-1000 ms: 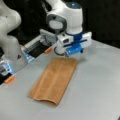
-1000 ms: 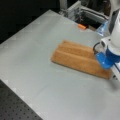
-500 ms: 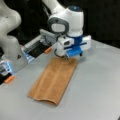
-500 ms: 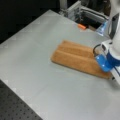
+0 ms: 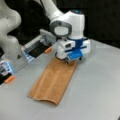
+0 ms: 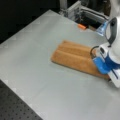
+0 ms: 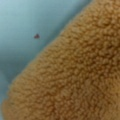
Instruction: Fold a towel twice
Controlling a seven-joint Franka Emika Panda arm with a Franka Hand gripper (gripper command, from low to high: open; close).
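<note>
Towel (image 5: 53, 81) folded into strip; claw (image 5: 67, 60) down at its end.

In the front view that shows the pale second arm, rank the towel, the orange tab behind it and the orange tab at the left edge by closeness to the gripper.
1. Towel: its far end lies under the gripper.
2. Orange tab: left of the gripper in this view, by the rail.
3. Orange tab: at the left edge, farthest.
</note>
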